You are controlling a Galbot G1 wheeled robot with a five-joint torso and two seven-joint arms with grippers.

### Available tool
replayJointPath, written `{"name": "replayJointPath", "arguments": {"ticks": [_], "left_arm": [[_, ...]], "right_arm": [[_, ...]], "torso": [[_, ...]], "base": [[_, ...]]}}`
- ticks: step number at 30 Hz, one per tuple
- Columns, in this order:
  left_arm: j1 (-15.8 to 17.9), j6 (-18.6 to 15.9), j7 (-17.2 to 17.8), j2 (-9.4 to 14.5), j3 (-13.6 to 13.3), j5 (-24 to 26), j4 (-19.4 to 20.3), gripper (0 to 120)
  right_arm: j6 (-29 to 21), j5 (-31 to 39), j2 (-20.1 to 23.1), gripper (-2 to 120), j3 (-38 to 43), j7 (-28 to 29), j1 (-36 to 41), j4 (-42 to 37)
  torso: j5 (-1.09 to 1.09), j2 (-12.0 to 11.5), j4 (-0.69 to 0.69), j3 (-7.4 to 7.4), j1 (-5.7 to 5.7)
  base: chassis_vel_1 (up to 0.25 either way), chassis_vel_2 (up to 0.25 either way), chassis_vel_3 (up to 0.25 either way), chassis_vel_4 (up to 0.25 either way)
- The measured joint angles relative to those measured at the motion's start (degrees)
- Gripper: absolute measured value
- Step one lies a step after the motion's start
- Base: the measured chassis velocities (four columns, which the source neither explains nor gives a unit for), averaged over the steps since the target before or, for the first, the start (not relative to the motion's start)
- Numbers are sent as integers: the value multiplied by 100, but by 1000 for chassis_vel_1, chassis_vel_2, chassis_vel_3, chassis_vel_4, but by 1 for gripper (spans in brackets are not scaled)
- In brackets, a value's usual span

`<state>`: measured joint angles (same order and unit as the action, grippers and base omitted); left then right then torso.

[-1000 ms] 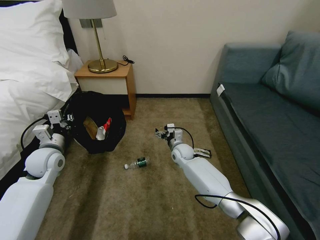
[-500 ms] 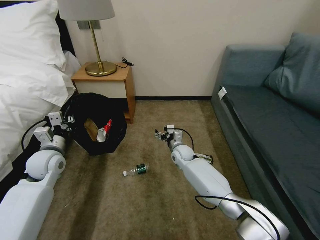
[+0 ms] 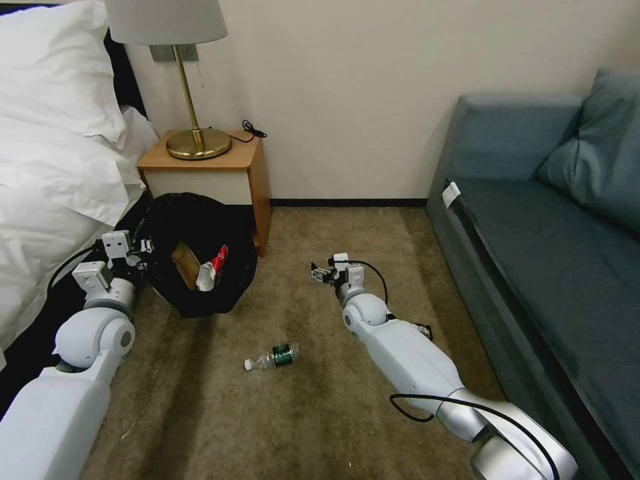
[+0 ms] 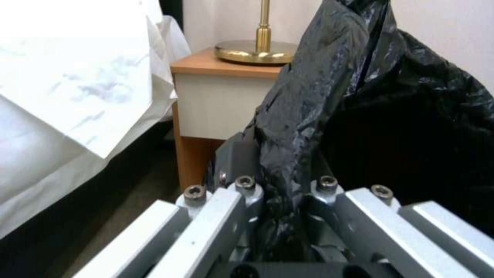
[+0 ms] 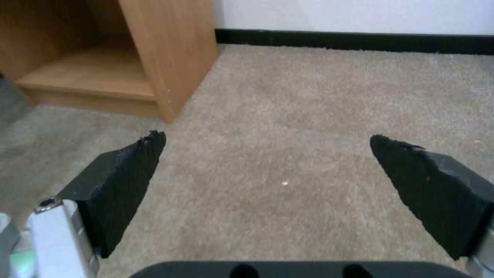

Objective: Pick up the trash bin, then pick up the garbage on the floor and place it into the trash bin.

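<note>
Left gripper [image 4: 280,200] clamps trash bin [image 3: 200,293] rim — right gripper [image 5: 268,154] spread, empty.

Head cam: high up, looks fwd and down over floor [image 3: 320,413], both arms, nightstand [image 3: 200,173]. Left wrist cam: very close behind left pincer [image 4: 280,216], faces black bag of trash bin [image 4: 319,96] w/ nightstand beyond. Right wrist cam: low over carpet, looks past right pincer [image 5: 268,170] at nightstand base. All three share nightstand.
</note>
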<state>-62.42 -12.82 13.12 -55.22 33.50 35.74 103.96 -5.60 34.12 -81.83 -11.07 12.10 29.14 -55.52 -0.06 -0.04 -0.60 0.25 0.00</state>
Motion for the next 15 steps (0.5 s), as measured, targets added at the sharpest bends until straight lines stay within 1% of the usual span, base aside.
{"name": "replayJointPath", "arguments": {"ticks": [5,15], "left_arm": [[-97,-1,12,-6,47,0,110,4],[-202,-2,25,-63,79,-80,190,4]], "right_arm": [[1,-17,-1,100,-2,-9,0,33],[18,-79,-20,100,1,-25,54,48]], "torso": [[1,0,1,0,0],[0,0,1,0,0]], "base": [[-105,94,100,-82],[-89,108,92,-91]]}}
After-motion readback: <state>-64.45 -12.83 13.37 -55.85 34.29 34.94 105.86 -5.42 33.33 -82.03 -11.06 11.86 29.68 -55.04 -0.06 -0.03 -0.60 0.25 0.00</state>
